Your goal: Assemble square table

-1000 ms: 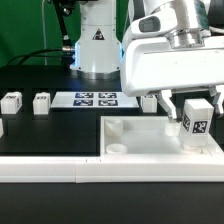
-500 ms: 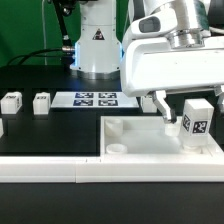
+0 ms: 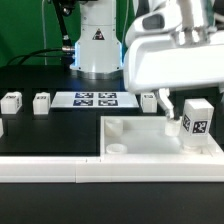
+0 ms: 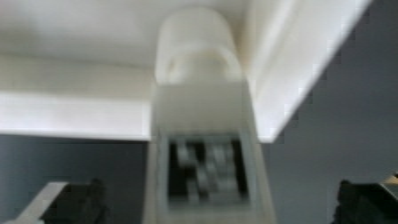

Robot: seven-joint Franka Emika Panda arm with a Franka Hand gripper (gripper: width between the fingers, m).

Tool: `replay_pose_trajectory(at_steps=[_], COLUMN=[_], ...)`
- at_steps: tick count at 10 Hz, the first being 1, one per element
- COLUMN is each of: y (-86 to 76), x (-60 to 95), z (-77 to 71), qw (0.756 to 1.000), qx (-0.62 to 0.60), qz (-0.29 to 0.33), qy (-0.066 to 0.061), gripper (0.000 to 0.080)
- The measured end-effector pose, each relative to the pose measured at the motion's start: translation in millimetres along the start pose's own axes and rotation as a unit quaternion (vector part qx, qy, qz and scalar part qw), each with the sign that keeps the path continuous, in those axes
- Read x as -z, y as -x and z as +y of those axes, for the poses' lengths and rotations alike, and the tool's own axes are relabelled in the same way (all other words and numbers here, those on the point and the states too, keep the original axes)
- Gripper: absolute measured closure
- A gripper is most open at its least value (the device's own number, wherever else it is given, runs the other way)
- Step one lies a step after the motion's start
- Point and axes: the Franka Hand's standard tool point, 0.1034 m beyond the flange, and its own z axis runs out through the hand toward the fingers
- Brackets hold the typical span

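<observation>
Gripper point(image 4: 217, 202) is open. In wrist view both fingers point(image 4: 71, 200) sit wide apart w/ a clear gap each side of the upright leg block point(image 3: 196, 122), and no contact is seen. The wrist pic is blurred, so the block shows only as a pale bar w/ a dark tag patch near the close end. In ext. view the gripper body hangs over the block's upper part. One pale finger shows just beside the block on ext. view's left, apart from it; the other finger is hidden.

Square table top point(image 3: 140, 136) lies flat at the front edge of the black table point(image 3: 50, 135), toward ext. view's right, cut off by the frame on that side. Its front side sits right against the border rail point(image 3: 50, 168), which runs along the table's front edge. A round socket point(image 3: 117, 148) shows at the top's front corner on ext. view's left. The upright leg block stands inside the top toward its right end in ext. view, tag facing cam. Can't tell if it's seated in a socket.

Far-left leg block point(image 3: 11, 101) and second leg block point(image 3: 41, 102) sit near each other toward the table's left edge in ext. view. Third leg block point(image 3: 149, 100) is just behind the top's back edge. Marker board point(image 3: 95, 99) lies flat btw second and third blocks, in front of the robot base point(image 3: 97, 45).
</observation>
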Motion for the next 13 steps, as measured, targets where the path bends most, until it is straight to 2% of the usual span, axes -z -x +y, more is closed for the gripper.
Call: replay_pose_trajectory(at_steps=[1, 3, 8, 9, 10, 11, 13], y=[1.2, 5.7, 21.4, 21.9, 20.4, 24.4, 13.6], x=[-3.2, -7.9, -2.1, -2.0, -5.0, -13.2, -18.0], z=[1.5, 3.8, -3.0, -3.6, -1.9, 4.4, 11.1], qw=[1.000, 0.995, 0.965, 0.959, 0.962, 0.960, 0.961], qx=[-0.001, -0.005, -0.025, -0.024, -0.024, -0.027, -0.030], qz=[-0.015, -0.096, -0.259, -0.279, -0.271, -0.277, -0.274], qy=[-0.001, -0.011, -0.032, -0.035, -0.033, -0.031, -0.030], gripper=[0.0150, 0.0150, 0.0150, 0.0150, 0.0150, 0.0150, 0.0150])
